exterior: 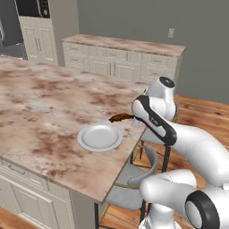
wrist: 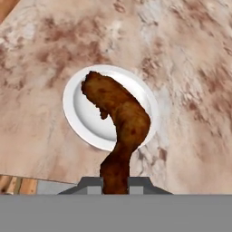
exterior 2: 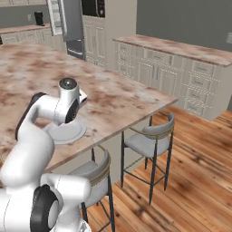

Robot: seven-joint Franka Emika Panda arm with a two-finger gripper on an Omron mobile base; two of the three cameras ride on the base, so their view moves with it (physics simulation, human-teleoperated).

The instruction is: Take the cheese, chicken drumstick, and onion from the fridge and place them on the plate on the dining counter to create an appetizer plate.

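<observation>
Reddish-brown chicken drumstick (wrist: pixel 118 131), thin end clamped, above white plate (wrist: pixel 80 118) on marbled dining counter (exterior: pixel 40 103).

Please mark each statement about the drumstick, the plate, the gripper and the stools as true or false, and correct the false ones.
1. The gripper is shut on the chicken drumstick. True.
2. The plate holds an onion. False: nothing lies on it.
3. The drumstick hangs by its thin end. True.
4. The plate sits on the wooden floor. False: it rests on the dining counter.
5. Grey stools stand at the counter's edge. True.
</observation>
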